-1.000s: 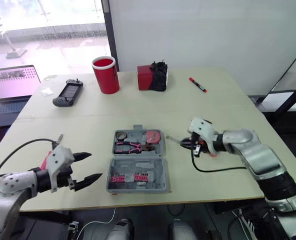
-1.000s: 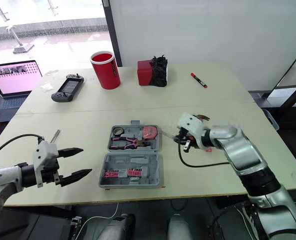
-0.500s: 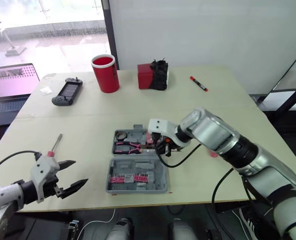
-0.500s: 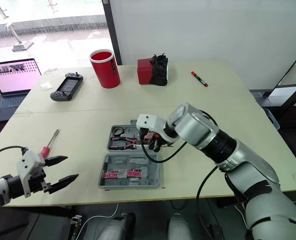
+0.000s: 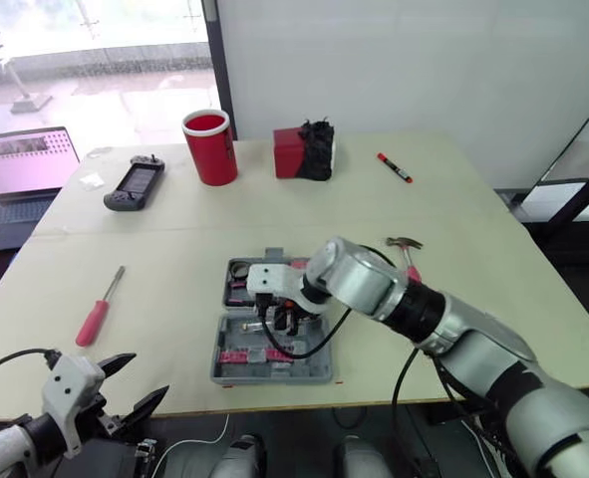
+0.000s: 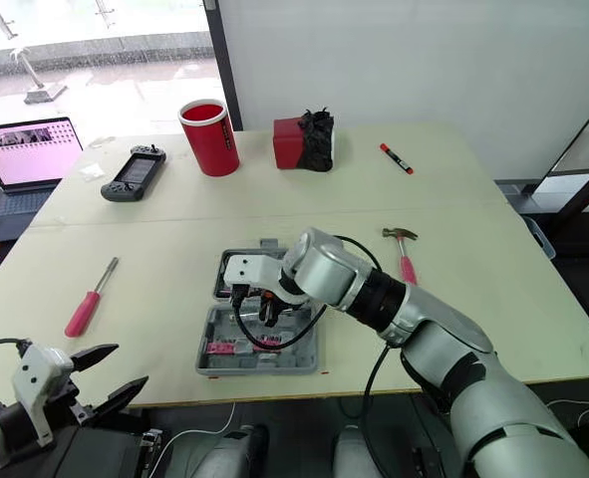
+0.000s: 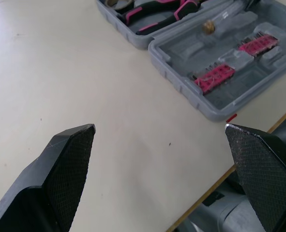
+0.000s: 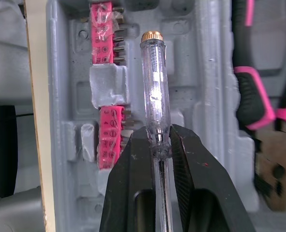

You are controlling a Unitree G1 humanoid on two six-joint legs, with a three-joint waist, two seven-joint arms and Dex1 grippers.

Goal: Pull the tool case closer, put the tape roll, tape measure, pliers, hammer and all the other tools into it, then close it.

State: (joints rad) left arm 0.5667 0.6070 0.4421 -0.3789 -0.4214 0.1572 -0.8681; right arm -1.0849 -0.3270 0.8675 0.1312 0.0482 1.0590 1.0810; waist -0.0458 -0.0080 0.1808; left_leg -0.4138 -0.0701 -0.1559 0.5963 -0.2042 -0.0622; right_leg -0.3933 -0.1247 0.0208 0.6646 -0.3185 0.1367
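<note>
Right gripper (image 8: 157, 137) is clamped on the clear tester screwdriver (image 8: 153, 87), over the near half of the open tool case (image 5: 217, 363), beside the pink bit strips (image 8: 104, 34). Line the shaft up with a moulded groove, then lower before you release (don't drop it). Left gripper (image 7: 159, 128) is spread wide near the table edge. Hammer (image 5: 406, 254) and red screwdriver (image 5: 95, 317) lie outside the case.

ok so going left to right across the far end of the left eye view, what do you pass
laptop → handheld game controller → red cup → red box with something black against its right side → red marker
</note>
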